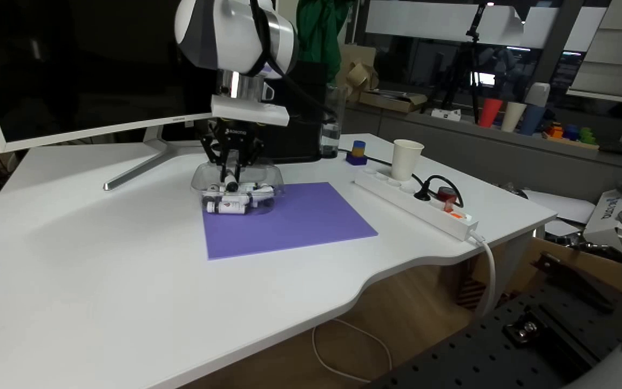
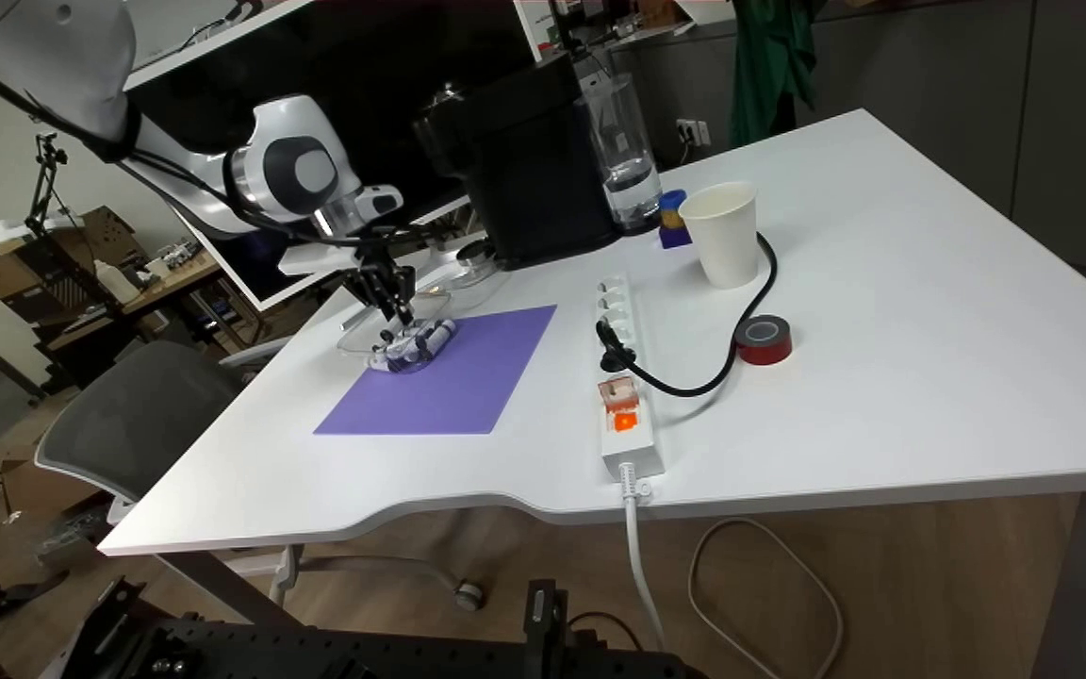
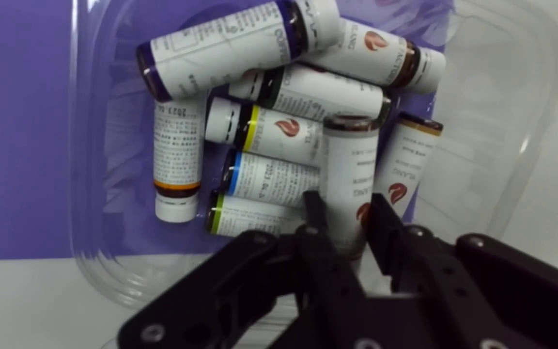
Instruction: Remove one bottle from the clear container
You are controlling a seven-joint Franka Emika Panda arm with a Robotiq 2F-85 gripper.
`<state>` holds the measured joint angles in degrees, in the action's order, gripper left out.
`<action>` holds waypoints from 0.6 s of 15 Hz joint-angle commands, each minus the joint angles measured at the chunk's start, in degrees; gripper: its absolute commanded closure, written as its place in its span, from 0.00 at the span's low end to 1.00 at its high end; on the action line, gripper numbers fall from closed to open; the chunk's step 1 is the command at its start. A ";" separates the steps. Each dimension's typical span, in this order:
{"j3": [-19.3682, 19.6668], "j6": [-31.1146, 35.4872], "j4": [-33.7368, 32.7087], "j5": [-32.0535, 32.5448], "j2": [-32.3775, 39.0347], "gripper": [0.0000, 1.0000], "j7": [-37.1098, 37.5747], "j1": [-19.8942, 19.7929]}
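Observation:
The clear container (image 3: 533,140) is a shallow transparent tub with several small dark bottles with white labels lying in it. It also shows in both exterior views (image 1: 199,181) (image 2: 348,347). My gripper (image 3: 346,198) reaches down into the container. Its fingers are shut on a bottle (image 3: 348,162), one finger on each side of its white label. The held bottle lies over the others in the wrist view, its dark base pointing away from the gripper; its other end is hidden by the fingers. In an exterior view the held bottle (image 1: 231,181) is tilted, dark end toward the camera.
A purple sheet (image 1: 311,221) lies partly under the container. A monitor (image 1: 73,70) and its stand leg (image 1: 133,172) are close behind. A black box (image 2: 534,160) stands nearby. A power strip (image 1: 419,205), a white cup (image 1: 406,159) and a tape roll (image 2: 763,339) are further along the table.

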<state>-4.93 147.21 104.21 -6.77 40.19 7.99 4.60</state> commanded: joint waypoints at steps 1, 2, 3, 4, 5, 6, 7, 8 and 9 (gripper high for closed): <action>1.54 -3.66 3.68 0.58 -6.65 0.93 1.59 1.00; 2.07 -4.30 5.02 0.77 -8.57 0.93 2.15 1.18; 2.53 -5.10 6.40 0.94 -10.57 0.93 2.52 1.20; 3.68 -5.64 8.45 1.59 -13.00 0.93 3.51 1.51; 4.95 -6.28 10.08 2.79 -14.91 0.93 4.48 1.97; 6.41 -6.04 12.10 4.20 -16.71 0.93 5.69 2.23; 7.41 -6.21 13.84 5.15 -18.05 0.93 6.74 2.04; 8.47 -5.64 15.63 6.16 -19.01 0.93 7.71 1.70; 9.30 -5.38 17.12 7.06 -19.78 0.93 8.34 1.31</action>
<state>1.58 141.41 114.90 -2.67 25.04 12.22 5.94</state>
